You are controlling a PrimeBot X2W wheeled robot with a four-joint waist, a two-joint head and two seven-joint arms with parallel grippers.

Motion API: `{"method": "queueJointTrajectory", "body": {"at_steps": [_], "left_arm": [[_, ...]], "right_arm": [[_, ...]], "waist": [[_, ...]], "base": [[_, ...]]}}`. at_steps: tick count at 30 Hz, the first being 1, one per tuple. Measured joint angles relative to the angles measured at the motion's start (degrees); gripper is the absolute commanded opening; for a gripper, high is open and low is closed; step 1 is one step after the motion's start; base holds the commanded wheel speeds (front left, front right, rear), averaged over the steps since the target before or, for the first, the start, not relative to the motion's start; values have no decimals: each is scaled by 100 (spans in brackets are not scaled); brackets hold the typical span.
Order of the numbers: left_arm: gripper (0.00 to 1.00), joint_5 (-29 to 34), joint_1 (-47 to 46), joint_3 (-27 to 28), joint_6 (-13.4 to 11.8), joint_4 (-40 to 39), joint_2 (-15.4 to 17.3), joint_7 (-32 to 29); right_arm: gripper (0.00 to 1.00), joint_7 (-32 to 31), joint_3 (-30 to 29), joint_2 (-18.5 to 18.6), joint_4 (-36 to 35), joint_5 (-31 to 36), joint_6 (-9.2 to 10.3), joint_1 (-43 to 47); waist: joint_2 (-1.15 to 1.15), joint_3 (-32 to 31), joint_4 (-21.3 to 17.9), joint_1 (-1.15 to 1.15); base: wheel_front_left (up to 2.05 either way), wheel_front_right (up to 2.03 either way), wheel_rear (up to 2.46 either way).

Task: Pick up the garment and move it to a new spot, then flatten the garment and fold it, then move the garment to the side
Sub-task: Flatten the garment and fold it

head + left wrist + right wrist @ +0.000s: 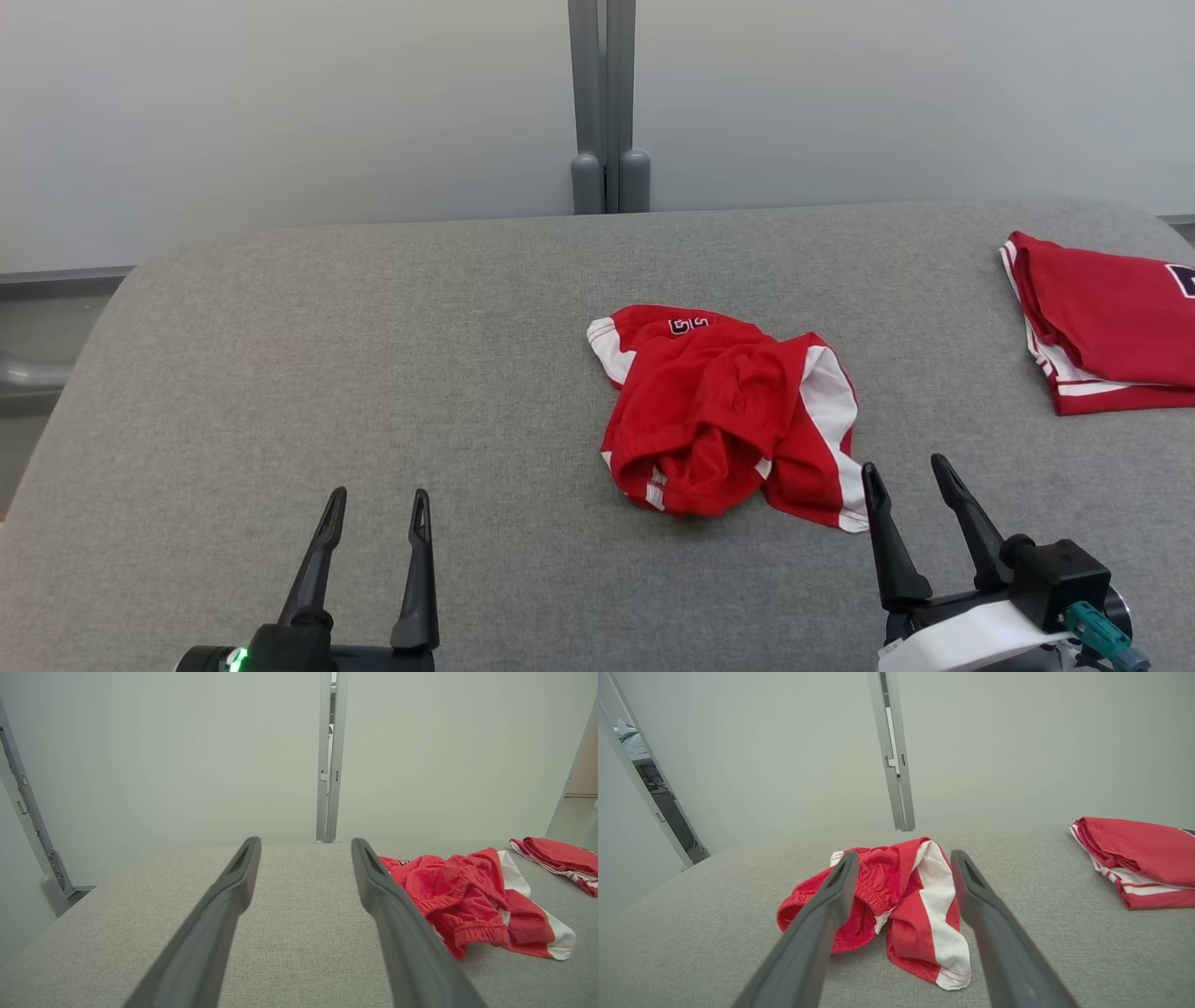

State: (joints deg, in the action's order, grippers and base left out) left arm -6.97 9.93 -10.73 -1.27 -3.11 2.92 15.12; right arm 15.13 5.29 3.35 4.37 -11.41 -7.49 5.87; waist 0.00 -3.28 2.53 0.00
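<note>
A: Where does the garment [724,420] lie?
B: Crumpled on the grey counter [373,355], a little right of the middle in the head view — red cloth with white side panels, its elastic waistband bunched toward the near side. A small dark print sits at its far edge; I cannot read it for certain.
A: Is either claw on it?
B: Neither grips it. The right claw [904,462] hovers just beside the garment's near right corner, its 2 dark fingers spread wide with nothing between them. Whether the inner fingertip brushes the white hem I cannot tell. In the right wrist view the red cloth shows ahead, with the white panel in the gap between the 2 fingers.
A: And the left claw?
B: The left claw [379,493] hangs over bare counter at the lower left, well apart from the garment, fingers likewise spread and empty. In its wrist view the red cloth lies off to the right of the right-hand finger.
A: Anything else on the counter?
B: 1 folded red piece [1111,317] with white stripes, at the far right edge — partly cut off by the frame, well apart from the crumpled garment. Behind the counter a grey post [609,103] stands against a pale wall [280,112].
</note>
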Motion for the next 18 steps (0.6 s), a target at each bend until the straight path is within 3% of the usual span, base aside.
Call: {"method": "queueJointTrajectory", "body": {"at_steps": [14,18], "left_arm": [[100,14,-7,-19,1,12,0,0],[100,-32,-88,-236,233,142,-1,0]], "right_arm": [[100,0,-2,-8,-1,1,0,-1],[100,0,-146,-20,14,47,1,-9]], "waist": [[0,27,-13,0],[0,80,-32,0]], "base": [[0,0,0],[0,0,0]]}}
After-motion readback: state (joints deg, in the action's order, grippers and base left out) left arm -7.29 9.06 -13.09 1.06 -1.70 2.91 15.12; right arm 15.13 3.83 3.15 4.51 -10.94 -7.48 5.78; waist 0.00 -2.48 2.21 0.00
